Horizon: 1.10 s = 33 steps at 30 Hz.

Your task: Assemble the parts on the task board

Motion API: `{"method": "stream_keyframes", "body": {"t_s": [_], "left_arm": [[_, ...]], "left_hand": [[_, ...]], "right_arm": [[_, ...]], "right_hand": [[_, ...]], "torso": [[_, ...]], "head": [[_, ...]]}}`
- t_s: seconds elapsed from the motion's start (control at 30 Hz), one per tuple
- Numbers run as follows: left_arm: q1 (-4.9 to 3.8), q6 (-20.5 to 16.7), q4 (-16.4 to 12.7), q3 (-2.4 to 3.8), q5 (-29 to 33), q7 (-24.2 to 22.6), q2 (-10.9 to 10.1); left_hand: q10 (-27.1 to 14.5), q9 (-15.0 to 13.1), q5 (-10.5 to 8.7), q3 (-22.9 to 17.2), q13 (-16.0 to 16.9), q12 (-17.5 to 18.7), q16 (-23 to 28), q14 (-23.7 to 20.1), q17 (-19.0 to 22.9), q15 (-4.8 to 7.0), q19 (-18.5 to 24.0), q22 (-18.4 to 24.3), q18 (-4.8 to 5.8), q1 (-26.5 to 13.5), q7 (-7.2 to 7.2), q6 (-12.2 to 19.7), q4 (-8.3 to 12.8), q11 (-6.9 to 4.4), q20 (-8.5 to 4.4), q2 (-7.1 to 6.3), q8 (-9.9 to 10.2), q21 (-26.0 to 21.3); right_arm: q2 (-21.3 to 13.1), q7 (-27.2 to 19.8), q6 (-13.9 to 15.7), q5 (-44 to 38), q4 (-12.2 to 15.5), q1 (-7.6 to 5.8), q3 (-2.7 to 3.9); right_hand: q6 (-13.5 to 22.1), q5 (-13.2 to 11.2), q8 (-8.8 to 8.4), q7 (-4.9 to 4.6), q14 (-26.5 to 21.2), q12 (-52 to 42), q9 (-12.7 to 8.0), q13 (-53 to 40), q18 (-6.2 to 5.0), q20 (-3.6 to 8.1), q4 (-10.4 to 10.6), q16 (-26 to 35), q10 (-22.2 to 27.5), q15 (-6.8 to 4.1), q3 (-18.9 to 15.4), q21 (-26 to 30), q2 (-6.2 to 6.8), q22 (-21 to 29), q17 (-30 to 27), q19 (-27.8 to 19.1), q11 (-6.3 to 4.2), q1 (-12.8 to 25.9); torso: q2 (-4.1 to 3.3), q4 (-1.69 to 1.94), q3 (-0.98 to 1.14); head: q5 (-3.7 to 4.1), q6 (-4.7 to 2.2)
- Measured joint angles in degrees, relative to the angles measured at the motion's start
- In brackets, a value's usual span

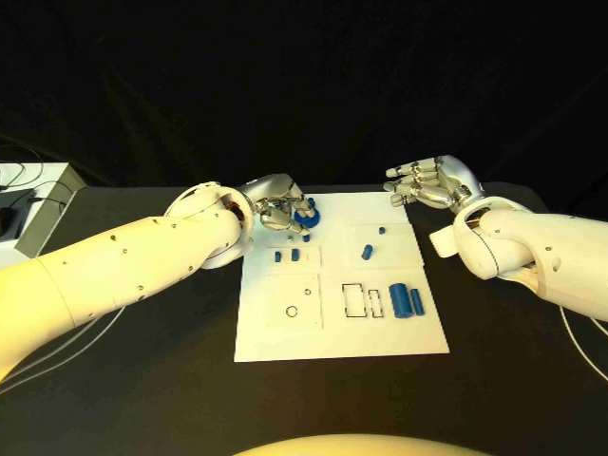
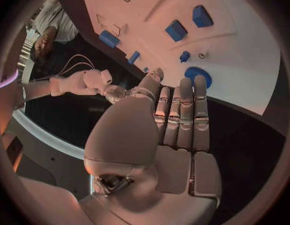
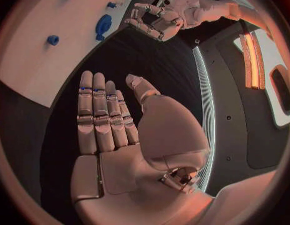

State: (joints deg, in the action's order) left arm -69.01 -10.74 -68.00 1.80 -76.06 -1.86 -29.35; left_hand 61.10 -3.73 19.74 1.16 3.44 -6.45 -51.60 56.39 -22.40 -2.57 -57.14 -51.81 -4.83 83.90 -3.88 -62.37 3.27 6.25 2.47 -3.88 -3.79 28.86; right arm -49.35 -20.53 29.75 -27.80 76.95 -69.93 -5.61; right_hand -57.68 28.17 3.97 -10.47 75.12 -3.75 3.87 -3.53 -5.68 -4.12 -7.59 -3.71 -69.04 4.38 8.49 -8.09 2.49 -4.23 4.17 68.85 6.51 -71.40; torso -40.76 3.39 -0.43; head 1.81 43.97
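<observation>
— Head view: where are the parts (image 1: 408, 300)?
— Loose on the board (image 1: 387, 337), mid-surface; outlined slots look unfilled, so assembly seems barely begun.
— Hands?
— Left hand (image 1: 282, 206) hovers over a blue disc (image 1: 304, 218), fingers apart, empty; right hand (image 1: 431, 181) spread, empty.

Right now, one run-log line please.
left hand: open, over round blue part | right hand: open, off task board | parts unassembled

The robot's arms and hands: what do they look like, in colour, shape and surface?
Both arms are thick, rounded white shells dotted with small dark holes. The left hand and the right hand are silver metal, with segmented fingers and smooth, rounded palm backs. The right hand's fingers bear small blue marks.
</observation>
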Motion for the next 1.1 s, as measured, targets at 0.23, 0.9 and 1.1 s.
{"method": "stream_keyframes", "body": {"t_s": [0.23,0.9,1.1], "left_arm": [[0.01,0.2,1.6,-0.49,-6.0,-0.2,1.5],[0.05,2.5,5.7,-0.90,-11.5,1.2,4.3],[0.09,3.4,6.4,-1.05,-11.8,1.5,5.0]], "left_hand": [[-0.1,0.0,0.00,-0.8,0.0,-1.0,-5.4,-0.6,0.8,0.21,1.1,-6.6,-0.89,0.3,-0.09,-0.4,-0.8,-0.11,0.00,-0.76,0.0,3.7],[2.5,0.0,0.00,-8.0,0.0,-0.4,-14.5,-0.8,1.1,0.00,0.8,-15.3,-1.79,-0.5,-0.93,-2.6,0.0,-0.13,-0.21,-2.04,0.0,8.4],[3.4,0.0,0.00,-8.9,0.0,0.0,-15.8,-0.6,1.5,0.19,0.5,-16.2,-1.79,-0.9,-0.82,-3.9,0.1,-0.30,-0.52,-2.42,0.0,8.4]], "right_arm": [[0.1,0.0,0.0,0.0,0.0,0.03,0.00],[0.3,-0.1,-0.1,0.0,0.1,0.04,0.00],[0.3,-0.1,-0.1,0.0,0.1,0.04,0.01]], "right_hand": [[0.0,0.0,0.00,0.00,0.0,0.0,0.0,0.0,0.00,0.00,0.0,0.0,0.0,0.00,0.0,0.0,0.00,0.0,0.0,0.0,0.00,0.0],[0.0,0.0,0.00,0.00,0.0,0.0,0.0,0.0,0.00,0.00,-0.2,0.0,0.0,0.00,0.2,0.0,0.24,0.0,0.0,0.0,0.00,0.2],[0.0,0.0,0.00,0.00,0.0,0.0,0.0,0.0,0.00,0.00,-0.2,0.0,0.0,0.00,0.2,0.0,0.23,0.0,0.0,0.0,0.00,0.2]], "torso": [[-0.01,0.04,-0.01],[-0.03,0.07,0.09],[-0.02,0.07,0.08]], "head": [[0.16,-0.12],[0.46,0.18],[0.54,0.32]]}}
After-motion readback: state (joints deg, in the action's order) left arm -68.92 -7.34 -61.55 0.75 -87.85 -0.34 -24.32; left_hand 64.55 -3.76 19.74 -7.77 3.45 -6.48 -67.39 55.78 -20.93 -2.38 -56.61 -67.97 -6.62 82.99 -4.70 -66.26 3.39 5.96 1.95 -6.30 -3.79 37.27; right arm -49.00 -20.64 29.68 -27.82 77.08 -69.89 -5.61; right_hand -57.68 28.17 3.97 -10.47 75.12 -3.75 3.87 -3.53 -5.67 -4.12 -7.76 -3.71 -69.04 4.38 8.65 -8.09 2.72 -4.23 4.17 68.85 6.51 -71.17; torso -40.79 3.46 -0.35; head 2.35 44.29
